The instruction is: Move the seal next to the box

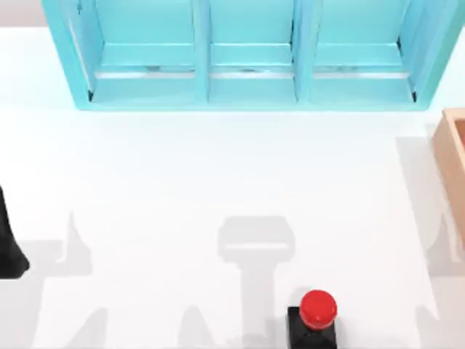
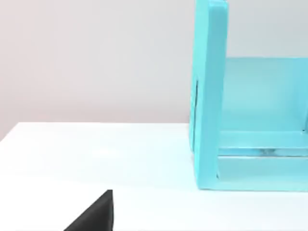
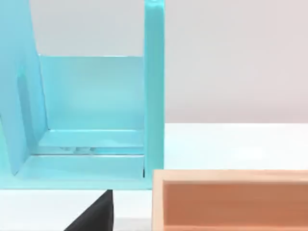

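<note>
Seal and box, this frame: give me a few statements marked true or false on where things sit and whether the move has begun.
1. The seal stands on the table near the top view's bottom edge. True.
2. The seal touches the box. False: it stands well apart; the box sits at the right edge.
3. The seal is inside a bay of the turquoise shelf unit. False: it stands on the open white table.
4. The box's inside is orange-brown. True.
5. A gripper grips the seal. False: nothing touches it.
</note>
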